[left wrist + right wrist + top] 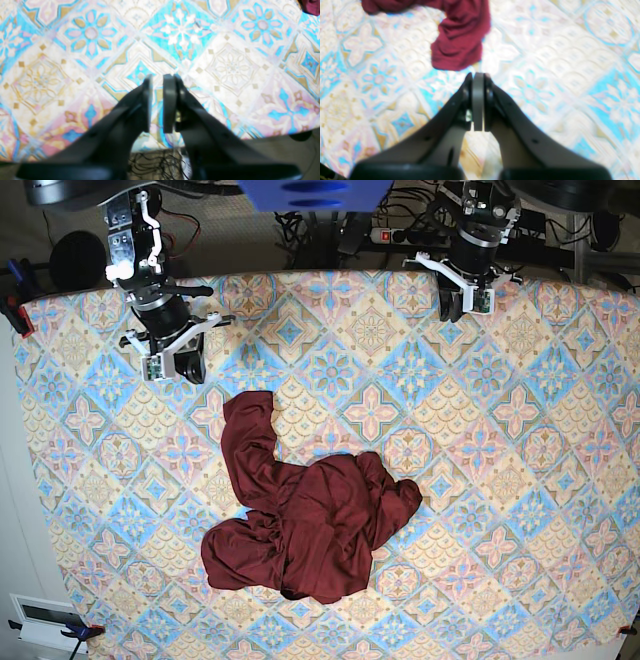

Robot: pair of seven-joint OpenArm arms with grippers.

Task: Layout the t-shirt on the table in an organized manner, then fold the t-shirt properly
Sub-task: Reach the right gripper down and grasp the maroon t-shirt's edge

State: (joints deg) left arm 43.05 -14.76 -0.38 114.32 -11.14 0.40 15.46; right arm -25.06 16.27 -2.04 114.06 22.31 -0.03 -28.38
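Tile-patterned table (520, 410), crumpled maroon t-shirt (310, 525) directly on its middle

Left hand (157, 77) ajar, right hand (478, 75) closed.

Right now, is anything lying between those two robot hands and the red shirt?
Nothing visible is. The t-shirt lies crumpled mid-table, with only bare patterned cloth between it and the right gripper and the left gripper, both hovering near the far edge.

No text, label, brand, number or sign can be read in any of the three views.
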